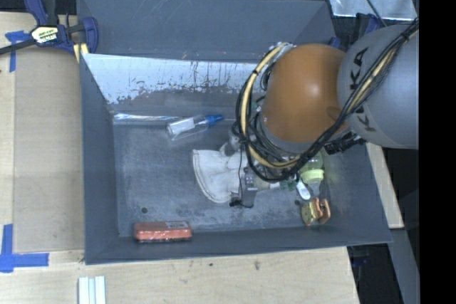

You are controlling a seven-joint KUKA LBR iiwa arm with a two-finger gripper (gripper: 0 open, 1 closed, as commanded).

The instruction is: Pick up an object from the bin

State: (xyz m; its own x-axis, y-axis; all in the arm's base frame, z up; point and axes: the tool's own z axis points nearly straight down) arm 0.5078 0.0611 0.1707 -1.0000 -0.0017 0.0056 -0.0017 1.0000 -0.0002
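We saw a crumpled white cloth-like piece (214,174) lying near the middle of the floor of the grey metal bin (142,174), a little nearer the bin's front edge than its back wall. The gripper (244,201) was low over the right-hand border of that white piece, its dark tip against or just above the piece's edge. We could not tell whether it touched, nor whether the gripper was open or closed, since the wrist hid most of it from above. Above it, the rounded orange cover (303,92) of the wrist, looped with black and yellow cables (251,92), hung over the right half of the bin.

Just to the right of the gripper, partly under the wrist, lay a small yellow-green object (312,174). Nearer the front right corner there was a small brown and brass-coloured item (318,211). Towards the back wall, well apart from the white piece, lay a clear plastic tube with a blue end (192,124). A reddish-brown flat bar (162,231) rested along the front edge, towards the front left corner.
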